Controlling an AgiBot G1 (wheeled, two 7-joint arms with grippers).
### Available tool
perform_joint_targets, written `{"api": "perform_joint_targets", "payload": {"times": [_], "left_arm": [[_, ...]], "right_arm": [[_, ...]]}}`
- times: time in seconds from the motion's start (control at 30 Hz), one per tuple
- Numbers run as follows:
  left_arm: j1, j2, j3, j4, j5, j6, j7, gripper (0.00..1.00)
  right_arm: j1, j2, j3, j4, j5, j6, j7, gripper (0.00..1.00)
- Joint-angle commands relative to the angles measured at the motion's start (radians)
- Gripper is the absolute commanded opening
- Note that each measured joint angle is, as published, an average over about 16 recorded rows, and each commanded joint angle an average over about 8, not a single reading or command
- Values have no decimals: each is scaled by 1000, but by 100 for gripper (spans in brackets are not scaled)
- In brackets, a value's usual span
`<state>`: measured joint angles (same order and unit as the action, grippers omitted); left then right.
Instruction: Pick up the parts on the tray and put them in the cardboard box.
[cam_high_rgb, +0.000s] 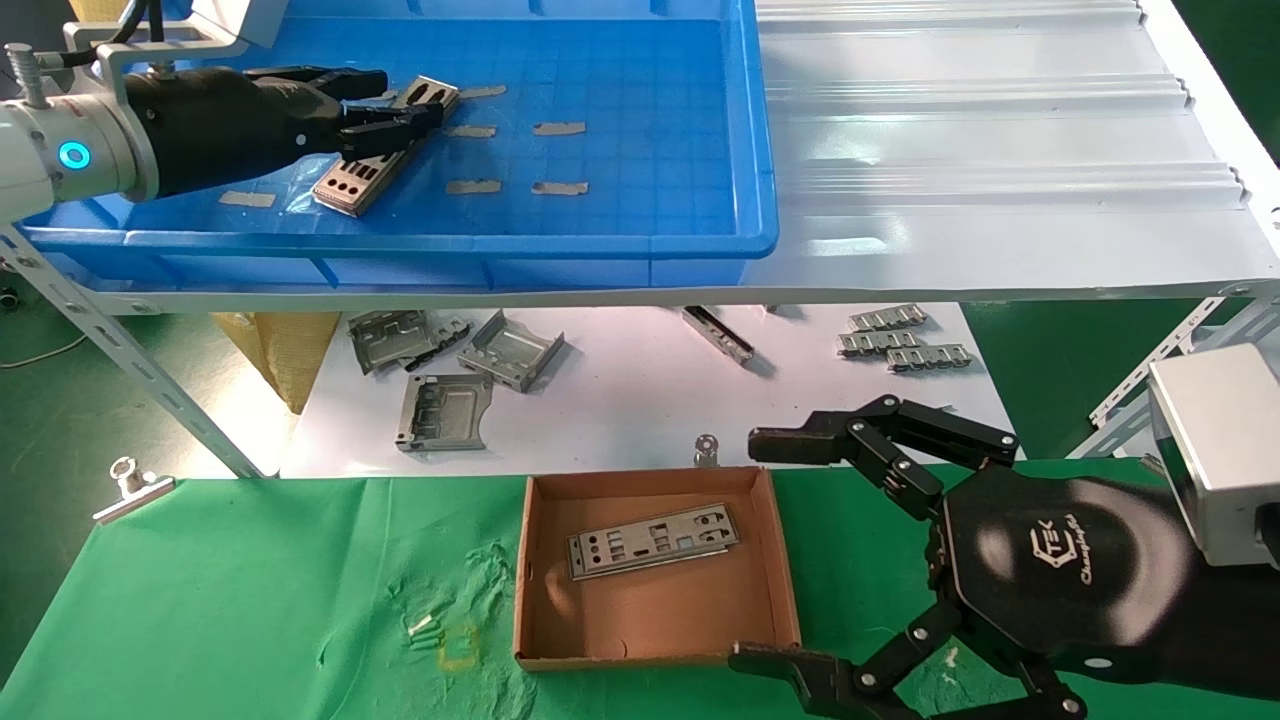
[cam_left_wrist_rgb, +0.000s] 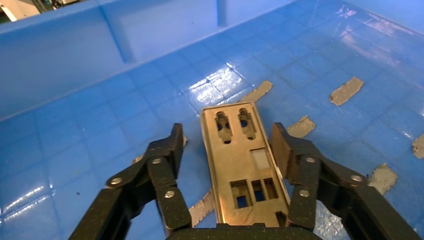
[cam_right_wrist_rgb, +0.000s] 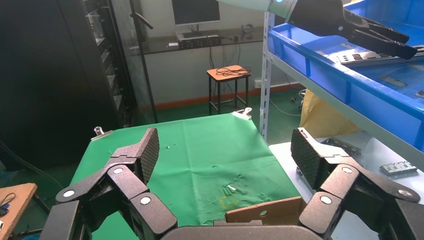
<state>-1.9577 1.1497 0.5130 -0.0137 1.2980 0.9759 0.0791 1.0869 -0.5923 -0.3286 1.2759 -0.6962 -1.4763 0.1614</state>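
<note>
Nearest the robot, the right tool (cam_high_rgb: 770, 555) hangs released just beside the cardboard box (cam_high_rgb: 775, 560) on its right side, fingers (cam_high_rgb: 800, 445) spread wide, one by the box's far right corner and one by its near right corner. In the right wrist view its two black pads (cam_right_wrist_rgb: 145, 152) stand well apart with nothing between them.

The cardboard box sits on a green cloth (cam_high_rgb: 250, 590) covering the surface. One plate (cam_high_rgb: 653, 541) lies flat inside it, slightly skewed, toward the far wall. Left of the box, a few small pale scraps (cam_high_rgb: 425, 628) lie on the cloth, and metal clips (cam_high_rgb: 130, 487) pin the cloth's far edge.

Beyond the box, a white sheet (cam_high_rgb: 620, 400) holds folded grey brackets (cam_high_rgb: 445, 410) to the far left and small toothed strips (cam_high_rgb: 905, 345) to the far right.

Farther still, above and behind that sheet, the blue tray (cam_high_rgb: 760, 130) rests on a shelf beside a white ribbed sheet (cam_high_rgb: 1000, 150). Bits of grey tape (cam_high_rgb: 560, 128) dot its grid floor. In its left part lies another plate (cam_high_rgb: 350, 185), angled. The left tool (cam_high_rgb: 405, 105) is over that plate's far half; in the left wrist view its fingers (cam_left_wrist_rgb: 170, 165) straddle the plate (cam_left_wrist_rgb: 245, 170), one on each long edge, open and just beside the metal without gripping it.
</note>
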Motion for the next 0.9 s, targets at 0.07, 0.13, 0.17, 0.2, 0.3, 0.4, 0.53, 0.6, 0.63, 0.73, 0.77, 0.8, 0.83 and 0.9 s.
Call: {"api": "perform_joint_targets", "payload": {"times": [0.07,0.13,0.17,0.2,0.3,0.4,0.53,0.6,0.63,0.73,0.77,0.8,0.83,0.9], "left_arm": [[0,2,-1,0,-1,0,5,0],[0,3,1,3,2,1,6,0],[0,4,3,4,4,1,6,0],[-1,4,4,4,5,1,7,0],[-2,5,5,6,7,1,8,0],[-5,4,5,4,6,3,12,0],[-12,0,2,-1,2,10,19,0],[-18,-3,0,-5,0,18,23,0],[-21,-4,-1,-7,-2,22,25,0],[-31,-9,-4,-11,-5,36,31,0],[-34,-10,-4,-12,-6,40,33,0],[-37,-12,-5,-13,-7,44,35,0],[-40,-13,-5,-14,-8,47,37,0],[-45,-15,-7,-15,-10,53,41,0]], "right_arm": [[0,0,0,0,0,0,0,100],[0,0,0,0,0,0,0,100],[0,0,0,0,0,0,0,100],[0,0,0,0,0,0,0,100],[0,0,0,0,0,0,0,100],[0,0,0,0,0,0,0,100],[0,0,0,0,0,0,0,100],[0,0,0,0,0,0,0,100],[0,0,-1,0,0,0,0,100],[0,0,-1,0,0,0,0,100],[0,0,-1,0,0,0,0,100],[0,0,-1,0,0,0,0,100],[0,0,-1,0,0,0,0,100],[0,0,-1,0,0,0,0,100]]}}
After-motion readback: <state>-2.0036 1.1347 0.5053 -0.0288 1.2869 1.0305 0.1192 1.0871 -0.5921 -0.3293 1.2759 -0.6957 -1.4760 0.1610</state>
